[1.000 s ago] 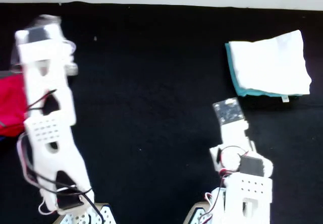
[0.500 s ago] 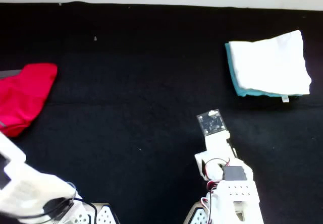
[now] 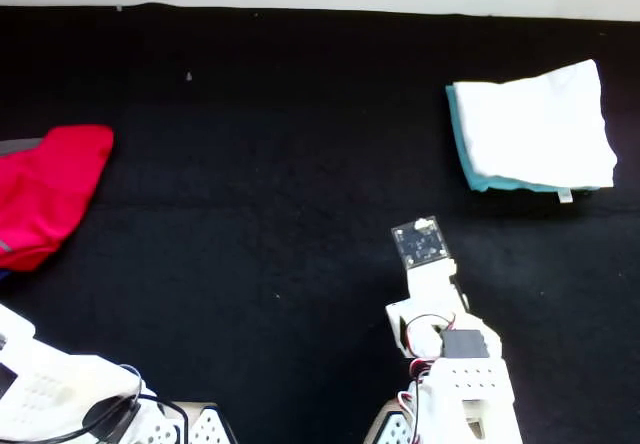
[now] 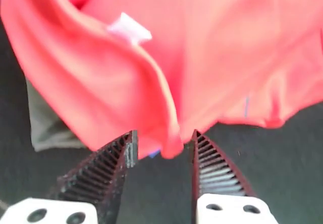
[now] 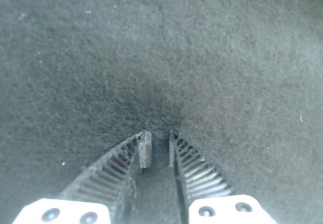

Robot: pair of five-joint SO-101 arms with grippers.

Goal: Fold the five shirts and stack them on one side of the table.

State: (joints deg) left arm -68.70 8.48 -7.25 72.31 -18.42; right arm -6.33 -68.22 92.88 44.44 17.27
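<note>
Left tool (image 4: 162, 142): jaws wide, red shirt (image 4: 212, 57) hem between them, unclamped, likely set for pickup | right tool (image 5: 158, 146): narrow gap, holding nothing, low over bench (image 5: 151, 42) | white shirt (image 3: 530, 124) folded atop teal shirt (image 3: 462, 149), apparently the stack, right arm's side.

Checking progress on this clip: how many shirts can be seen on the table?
3 for certain: a red shirt crumpled at the left edge, and a white shirt folded atop a teal shirt far right. Grey cloth under the red one may be another.
</note>
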